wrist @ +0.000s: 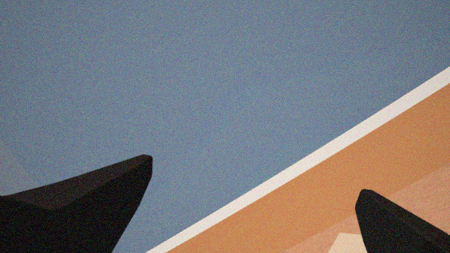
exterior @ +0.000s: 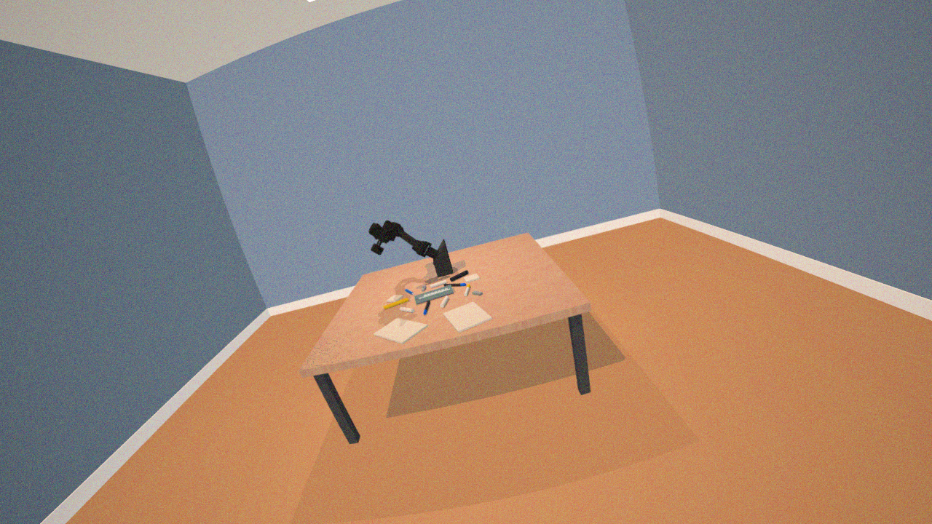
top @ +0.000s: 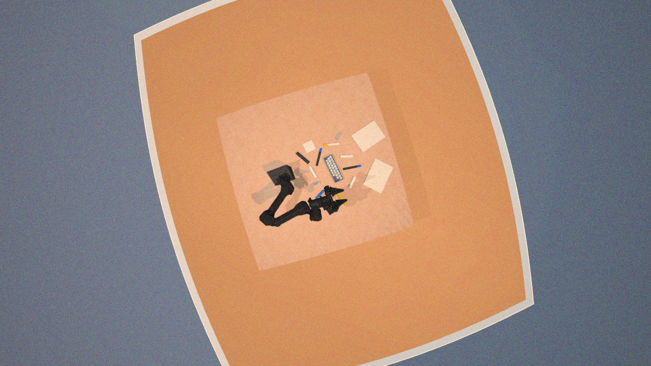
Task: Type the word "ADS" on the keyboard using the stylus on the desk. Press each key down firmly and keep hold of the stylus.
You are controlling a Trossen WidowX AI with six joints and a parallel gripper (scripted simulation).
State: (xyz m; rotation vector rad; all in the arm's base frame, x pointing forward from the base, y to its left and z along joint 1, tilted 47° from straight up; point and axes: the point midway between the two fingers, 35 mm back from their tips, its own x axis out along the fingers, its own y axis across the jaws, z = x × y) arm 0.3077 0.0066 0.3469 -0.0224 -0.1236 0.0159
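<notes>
The keyboard lies on the desk with rows of pale keys. Several pen-like things lie around it; I cannot tell which is the stylus. Two are black with blue ends: one black pen on the robot-base side, another black pen on the paper side. A yellow stick and a blue one lie partly under the arm in the overhead view. My gripper is wide open and empty, high above the desk.
Two pale sheets, one sheet and another sheet, lie beyond the keyboard. A thick black stick and a small pale pad lie near the robot base. Several small white and grey pieces surround the keyboard.
</notes>
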